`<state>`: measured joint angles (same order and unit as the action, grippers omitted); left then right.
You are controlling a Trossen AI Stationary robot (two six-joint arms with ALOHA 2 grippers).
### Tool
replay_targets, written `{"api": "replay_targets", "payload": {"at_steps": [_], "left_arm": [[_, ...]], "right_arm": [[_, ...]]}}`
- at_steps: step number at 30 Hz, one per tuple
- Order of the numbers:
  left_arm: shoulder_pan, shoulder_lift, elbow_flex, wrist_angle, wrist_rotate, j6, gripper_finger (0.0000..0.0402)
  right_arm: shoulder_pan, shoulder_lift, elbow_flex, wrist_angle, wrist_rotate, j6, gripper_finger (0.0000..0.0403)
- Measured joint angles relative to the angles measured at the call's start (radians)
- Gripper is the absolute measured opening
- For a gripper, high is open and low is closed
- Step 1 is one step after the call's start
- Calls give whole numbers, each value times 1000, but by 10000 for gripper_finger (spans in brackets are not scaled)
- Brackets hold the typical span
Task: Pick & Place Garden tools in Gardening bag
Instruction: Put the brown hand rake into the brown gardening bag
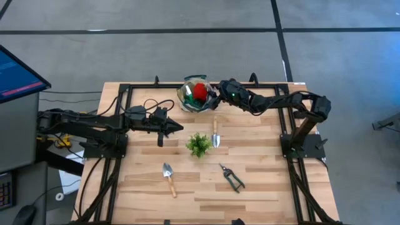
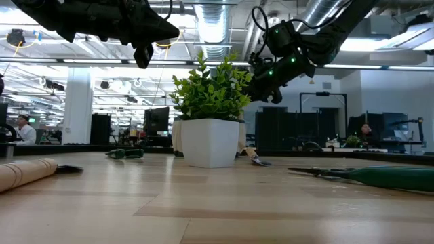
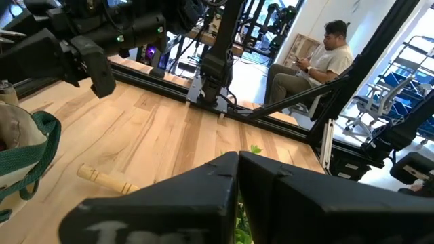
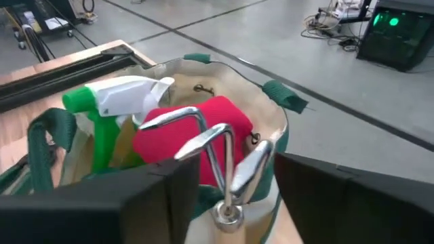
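The gardening bag (image 1: 195, 94) stands at the table's far edge. It holds red gloves (image 4: 196, 129), a green spray bottle (image 4: 102, 115) and a metal rake (image 4: 217, 159), whose prongs stick up above the near rim. My right gripper (image 4: 234, 168) is open just to the right of the bag (image 4: 271, 135). Its fingers stand on either side of the rake's neck with a gap on both sides. My left gripper (image 1: 176, 127) hangs shut and empty above the table's left half. One trowel (image 1: 215, 135), another trowel (image 1: 169, 178) and pruning shears (image 1: 231, 177) lie flat on the wood.
A small leafy plant in a white pot (image 1: 199, 145) stands mid-table between the tools, next to the far trowel. A black frame rail (image 1: 206, 84) runs along the table's edges. People sit in the room beyond the table (image 3: 319, 61).
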<state>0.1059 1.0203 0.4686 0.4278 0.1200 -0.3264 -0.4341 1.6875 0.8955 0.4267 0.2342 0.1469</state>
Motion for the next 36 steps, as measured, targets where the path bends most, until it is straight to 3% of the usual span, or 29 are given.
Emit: {"api": "replay_targets", "payload": {"at_steps": [6, 10, 17, 21, 28, 36], "left_arm": [[0, 0, 0, 0, 0, 0, 2], [0, 0, 0, 0, 0, 0, 2], [0, 0, 0, 0, 0, 0, 2], [0, 0, 0, 0, 0, 0, 2], [0, 0, 0, 0, 0, 0, 2], [0, 0, 0, 0, 0, 0, 2]], "right_arm": [[26, 0, 0, 3, -5, -54, 95], [42, -27, -1, -1, -3, -103, 62], [27, -103, -1, -51, -2, -130, 74], [5, -112, -1, -119, -52, -124, 86], [8, -69, -1, -139, -93, -112, 48], [17, -63, 0, -143, -104, -124, 48]]}}
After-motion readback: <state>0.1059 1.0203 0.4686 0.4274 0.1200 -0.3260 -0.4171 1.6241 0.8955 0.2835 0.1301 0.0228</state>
